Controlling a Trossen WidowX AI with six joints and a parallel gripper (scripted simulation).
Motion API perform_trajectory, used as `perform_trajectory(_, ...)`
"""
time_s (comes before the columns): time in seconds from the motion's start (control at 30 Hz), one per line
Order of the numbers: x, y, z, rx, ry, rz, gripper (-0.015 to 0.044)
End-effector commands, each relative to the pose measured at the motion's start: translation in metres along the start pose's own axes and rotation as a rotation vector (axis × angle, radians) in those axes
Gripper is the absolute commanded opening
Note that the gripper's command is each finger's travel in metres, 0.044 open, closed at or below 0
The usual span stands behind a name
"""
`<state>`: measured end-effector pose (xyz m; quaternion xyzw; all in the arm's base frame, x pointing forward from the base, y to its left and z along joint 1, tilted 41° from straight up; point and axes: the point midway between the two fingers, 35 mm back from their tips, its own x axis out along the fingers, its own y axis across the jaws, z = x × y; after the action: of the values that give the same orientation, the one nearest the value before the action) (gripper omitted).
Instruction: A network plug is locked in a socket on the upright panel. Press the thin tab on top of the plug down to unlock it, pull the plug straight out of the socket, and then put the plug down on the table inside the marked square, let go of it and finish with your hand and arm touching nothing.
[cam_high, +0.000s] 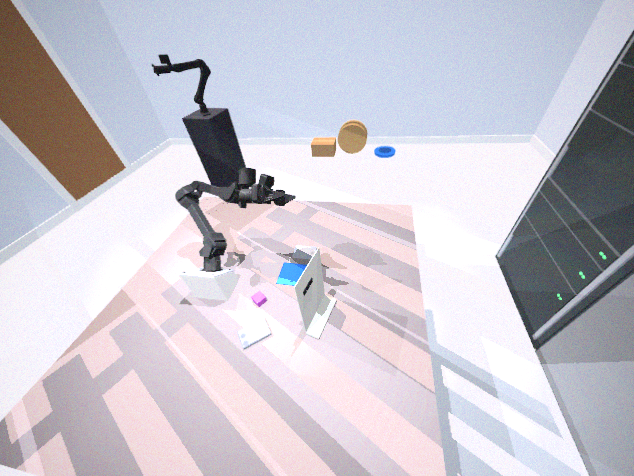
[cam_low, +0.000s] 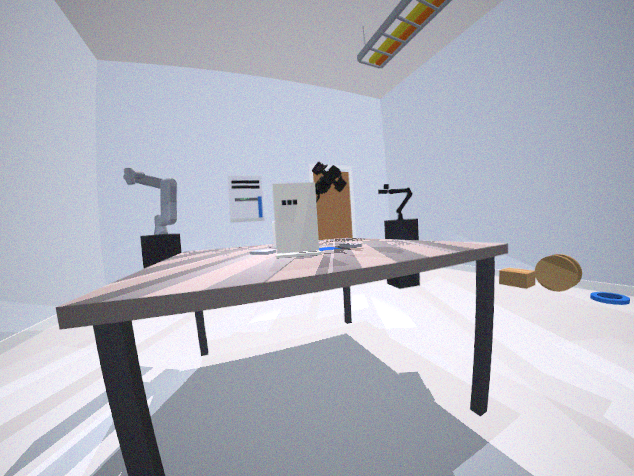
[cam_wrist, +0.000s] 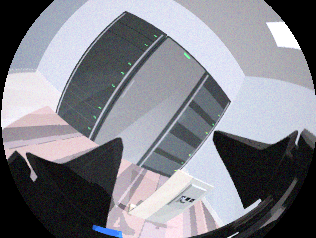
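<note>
The upright white panel (cam_high: 307, 302) (cam_low: 297, 225) (cam_wrist: 160, 199) stands on the table with a row of dark socket openings. I cannot make out the plug in them; it is too small to tell. A flat blue square (cam_high: 290, 274) lies on the table on the arm's side of the panel, and a bit of blue (cam_wrist: 107, 231) shows at the bottom of the wrist view. My gripper (cam_high: 293, 197) (cam_wrist: 169, 139) is open, with its fingers wide apart and nothing between them. It hangs well above the table and the panel, touching neither.
A small magenta block (cam_high: 259, 298) and a flat white tile (cam_high: 255, 334) lie on the table near the arm's base (cam_high: 209, 284). A grey and white object (cam_high: 303, 254) is beside the blue square, partly behind the panel. The panel's foot (cam_high: 322, 318) extends on its far side.
</note>
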<state>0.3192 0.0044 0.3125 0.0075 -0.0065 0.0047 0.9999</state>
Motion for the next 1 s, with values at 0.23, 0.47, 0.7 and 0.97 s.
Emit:
perform_trajectory(0.23, 0.018, -0.008, -0.044, -0.145, 0.056, -0.028, 0.019)
perform_trajectory(0.47, 0.028, -0.017, -0.093, -0.302, 0.121, -0.05, 0.0156)
perform_trajectory(0.7, 0.028, -0.026, -0.141, -0.459, 0.191, -0.061, 0.0156)
perform_trajectory(0.97, 0.016, -0.035, -0.191, -0.637, 0.276, -0.06, 0.0156)
